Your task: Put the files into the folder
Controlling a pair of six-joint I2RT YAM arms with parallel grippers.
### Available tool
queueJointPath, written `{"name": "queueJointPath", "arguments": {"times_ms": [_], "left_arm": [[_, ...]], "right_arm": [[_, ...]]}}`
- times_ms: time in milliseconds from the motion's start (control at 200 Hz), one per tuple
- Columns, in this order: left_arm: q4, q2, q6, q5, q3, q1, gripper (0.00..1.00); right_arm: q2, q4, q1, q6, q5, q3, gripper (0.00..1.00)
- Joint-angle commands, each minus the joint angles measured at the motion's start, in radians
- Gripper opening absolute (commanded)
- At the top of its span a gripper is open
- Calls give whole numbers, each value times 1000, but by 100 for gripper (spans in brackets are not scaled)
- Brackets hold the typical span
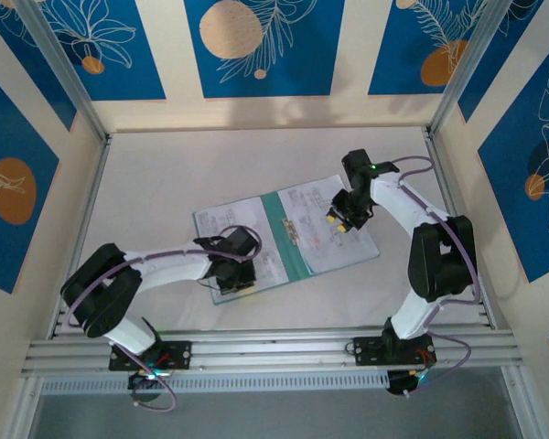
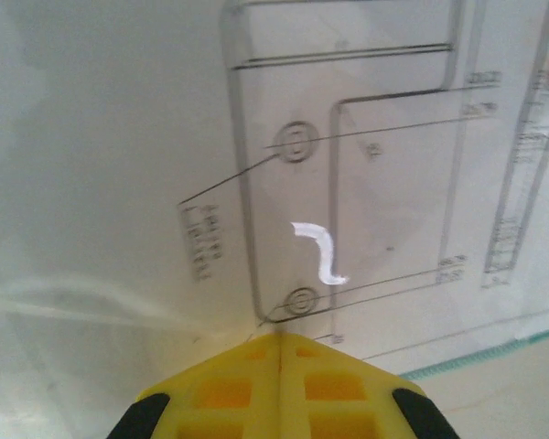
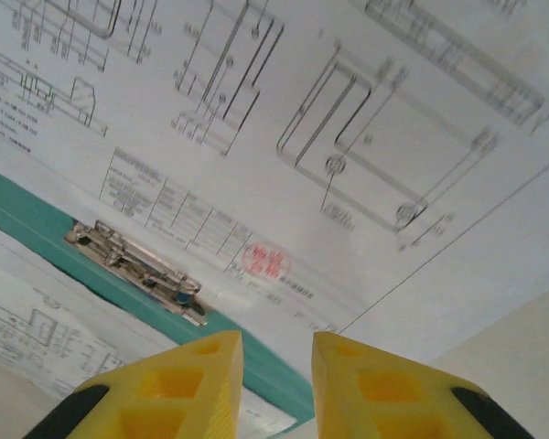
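Open folder [image 1: 291, 240] lay centre of table [image 1: 165, 174], files [image 1: 334, 224] on both halves. L tool [image 1: 231, 273] was pinched together, tip at left sheet; R tool [image 1: 344, 219] stood slightly apart, empty, over right sheet. Best: square sheets under clip [image 3: 137, 270].

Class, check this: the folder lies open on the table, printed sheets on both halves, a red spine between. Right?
No: the spine is teal-green, not red, as the right wrist view shows. The rest holds.

Bright even light; left wrist view hazy, glare-streaked
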Motion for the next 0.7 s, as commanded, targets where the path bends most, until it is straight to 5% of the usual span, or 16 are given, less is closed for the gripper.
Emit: {"name": "queueJointPath", "arguments": {"times_ms": [0, 315, 590, 695], "left_arm": [[-164, -42, 125, -79, -14, 64, 0], [-187, -21, 246, -75, 14, 187, 0], [-203, -89, 164, -11, 35, 218, 0], [-153, -138, 68, 76, 8, 218, 22]], "right_arm": [[-43, -9, -6, -46, 5, -34, 27], [-91, 10, 19, -60, -12, -144, 27], [-113, 40, 78, -118, -45, -188, 29], [-62, 44, 124, -156, -82, -162, 28]]}}
